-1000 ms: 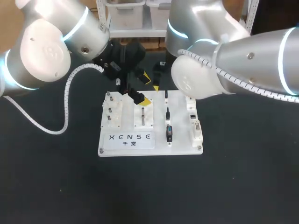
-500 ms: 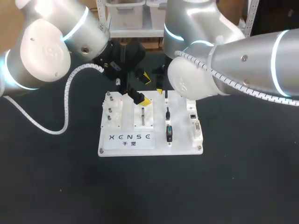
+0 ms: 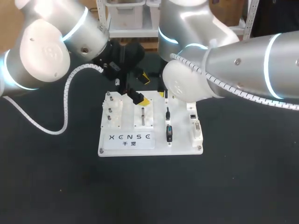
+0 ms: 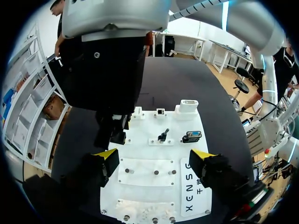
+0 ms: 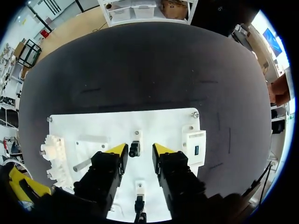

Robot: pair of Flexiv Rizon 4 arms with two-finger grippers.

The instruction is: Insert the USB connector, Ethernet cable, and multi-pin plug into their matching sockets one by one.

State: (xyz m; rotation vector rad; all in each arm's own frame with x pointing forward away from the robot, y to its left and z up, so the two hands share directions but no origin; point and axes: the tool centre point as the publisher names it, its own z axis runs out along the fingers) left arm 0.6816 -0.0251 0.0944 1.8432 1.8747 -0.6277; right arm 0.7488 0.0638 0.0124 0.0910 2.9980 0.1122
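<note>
A white board (image 3: 149,140) carries the plugs and sockets. My right gripper (image 5: 138,149) hangs over the board's far edge, its yellow fingertips (image 5: 117,149) either side of a small black plug (image 5: 134,148), with narrow gaps left. A second black plug (image 5: 138,203) stands under the gripper, and a white socket block (image 5: 194,148) lies beside it. My left gripper (image 4: 154,156) hovers wide open and empty over the board's other half. Ahead of it are a black plug (image 4: 163,136), the multi-pin plug (image 4: 191,136), the Ethernet socket (image 4: 160,111) and the multi-pin socket (image 4: 188,105).
A white gear block (image 5: 51,149) and pegs (image 3: 111,107) stand on the board's left part. My right arm's bulk (image 3: 196,79) covers the board's far right corner. The black tabletop (image 3: 56,186) surrounds the board.
The right arm has shifted left and down over the board's far edge. Its fingers have come much closer together around the small black plug. The left arm has stayed put.
</note>
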